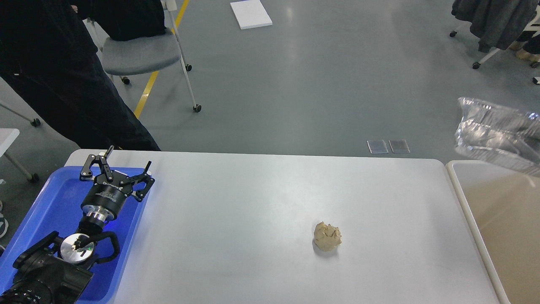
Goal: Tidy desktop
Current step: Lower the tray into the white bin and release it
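The desktop [253,198] is a wide white-grey tabletop. A crumpled beige paper ball [327,236] lies on it right of centre. A crushed silver foil tray [495,133] hangs in the air at the right edge, above the beige bin [506,228]. The right gripper holding it is past the frame edge and out of view. My left gripper [120,164] is open and empty, held over the far end of the blue tray [46,207] at the table's left side.
A person in black [63,71] stands behind the table's left corner, next to a grey wheeled chair [139,52]. Another chair with a grey coat [493,21] is at the far right. A white board [250,14] lies on the floor.
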Tool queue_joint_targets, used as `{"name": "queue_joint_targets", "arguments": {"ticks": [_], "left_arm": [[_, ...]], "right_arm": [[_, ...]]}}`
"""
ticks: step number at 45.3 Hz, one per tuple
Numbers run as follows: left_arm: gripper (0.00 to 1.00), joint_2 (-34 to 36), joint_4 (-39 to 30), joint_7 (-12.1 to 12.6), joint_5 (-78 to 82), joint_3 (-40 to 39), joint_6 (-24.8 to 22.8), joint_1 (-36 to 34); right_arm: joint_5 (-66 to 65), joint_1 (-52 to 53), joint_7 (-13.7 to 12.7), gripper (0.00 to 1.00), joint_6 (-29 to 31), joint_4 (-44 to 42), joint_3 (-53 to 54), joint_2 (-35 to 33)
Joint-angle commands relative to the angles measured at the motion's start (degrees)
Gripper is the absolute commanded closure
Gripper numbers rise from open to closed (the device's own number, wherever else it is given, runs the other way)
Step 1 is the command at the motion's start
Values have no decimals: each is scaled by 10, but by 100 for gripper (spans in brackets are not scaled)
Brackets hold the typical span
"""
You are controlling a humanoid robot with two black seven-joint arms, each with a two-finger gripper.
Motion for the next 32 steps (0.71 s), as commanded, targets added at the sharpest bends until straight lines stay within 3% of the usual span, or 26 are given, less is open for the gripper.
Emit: {"name": "queue_joint_targets", "arguments": {"ticks": [1, 13, 21, 32], "left_arm": [[0, 0, 0, 0, 0, 0, 0, 0], [0, 0, 0, 0, 0, 0, 0, 0], [0, 0, 0, 0, -1, 0, 0, 0], [0, 0, 0, 0, -1, 0, 0, 0]], "right_arm": [[-13, 23, -13, 100, -22, -61, 2, -30], [148, -95, -45, 100, -163, -240, 8, -5], [285, -217, -63, 100, -341, -283, 21, 43], [332, -370, -67, 100, -482, -322, 167, 124]]}}
